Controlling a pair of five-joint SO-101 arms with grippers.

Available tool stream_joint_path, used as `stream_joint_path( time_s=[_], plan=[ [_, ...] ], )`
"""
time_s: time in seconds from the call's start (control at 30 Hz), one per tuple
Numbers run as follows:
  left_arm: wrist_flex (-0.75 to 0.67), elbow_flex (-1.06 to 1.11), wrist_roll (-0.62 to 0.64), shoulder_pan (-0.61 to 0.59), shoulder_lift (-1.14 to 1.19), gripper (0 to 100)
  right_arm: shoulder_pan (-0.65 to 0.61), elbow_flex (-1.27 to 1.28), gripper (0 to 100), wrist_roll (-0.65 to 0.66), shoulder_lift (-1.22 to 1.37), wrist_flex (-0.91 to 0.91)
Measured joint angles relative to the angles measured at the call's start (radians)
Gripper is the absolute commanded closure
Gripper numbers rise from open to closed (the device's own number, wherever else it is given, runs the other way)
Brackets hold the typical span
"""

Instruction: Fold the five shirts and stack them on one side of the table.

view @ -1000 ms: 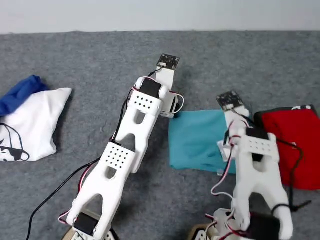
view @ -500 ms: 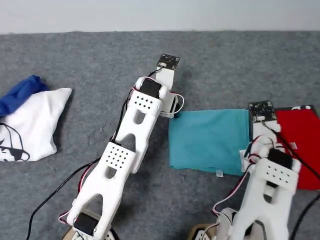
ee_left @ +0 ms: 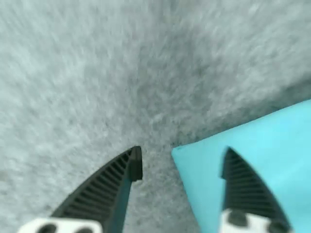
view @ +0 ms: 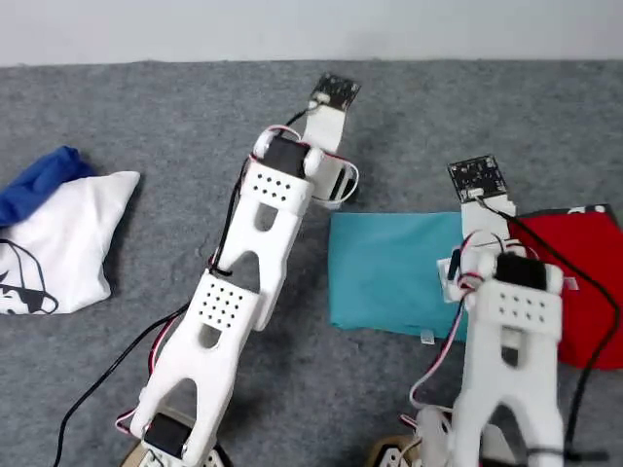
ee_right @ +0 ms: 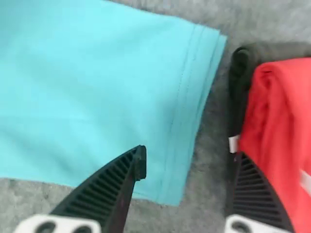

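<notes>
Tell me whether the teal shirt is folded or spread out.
Folded. The teal shirt lies flat on the table as a compact rectangle with straight edges; no sleeves or collar stick out.

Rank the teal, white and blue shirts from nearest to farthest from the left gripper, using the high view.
1. Teal shirt, its corner at the left gripper.
2. White shirt, far left.
3. Blue shirt, beyond the white one, farthest.

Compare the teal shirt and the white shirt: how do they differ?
Teal shirt lies flat as a neat rectangle; white shirt is a puffier, uneven bundle. Teal shirt is plain; white shirt carries a dark print. Both rest on the grey table.
</notes>
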Motion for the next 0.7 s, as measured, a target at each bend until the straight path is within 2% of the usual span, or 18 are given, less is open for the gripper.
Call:
stream_joint_path(
  time_s=[0.27,0.53,0.7],
  plan=[
    [0.002,0.100,-0.009,0.000,-0.164,68,0.037,-0.048,71.1,0.000,0.298,-0.169],
    [0.003,0.114,-0.009,0.000,-0.219,68,-0.044,-0.163,77.0,-0.043,0.574,-0.353],
    [0.003,0.114,-0.009,0.000,-0.219,68,-0.052,-0.285,77.2,-0.094,0.713,-0.350]
  ],
)
